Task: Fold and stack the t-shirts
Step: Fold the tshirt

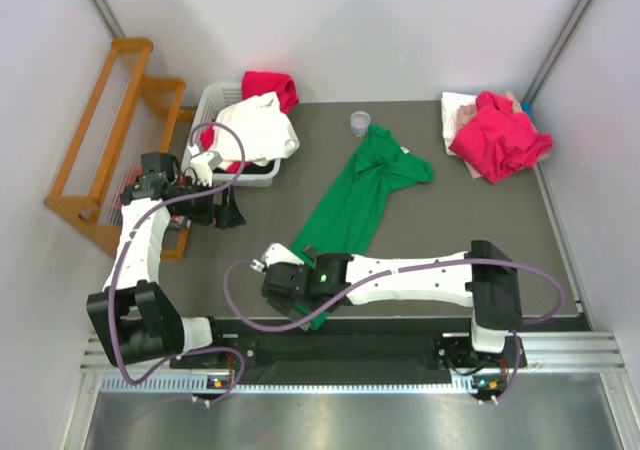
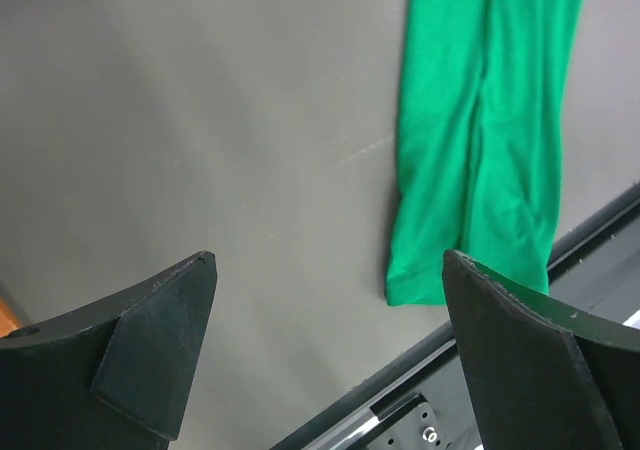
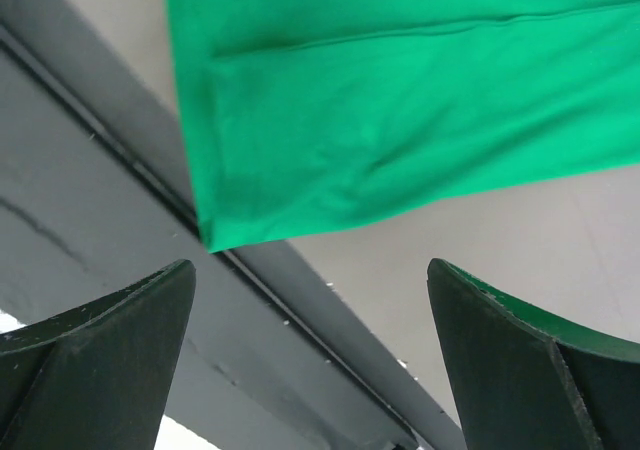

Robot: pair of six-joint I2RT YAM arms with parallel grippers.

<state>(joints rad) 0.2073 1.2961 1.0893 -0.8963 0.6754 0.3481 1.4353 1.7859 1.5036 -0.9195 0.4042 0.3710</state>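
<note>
Left fingers (image 2: 150, 350): spread wide, holding nothing, above bare bench (image 2: 200, 120); left of centre in the overhead view.
Right fingers (image 3: 520, 360): spread wide, empty, above the lower corner of the green t-shirt (image 1: 355, 205) at the bench's near edge.
Green t-shirt: flat on the bench in a long narrow diagonal, from upper centre to lower centre.
Upper left: white t-shirt (image 1: 255, 130) and red t-shirt (image 1: 272, 88) heaped in a basket (image 1: 212, 102).
Upper right: crumpled red pile (image 1: 495, 135) on pale cloth (image 1: 457, 110).
</note>
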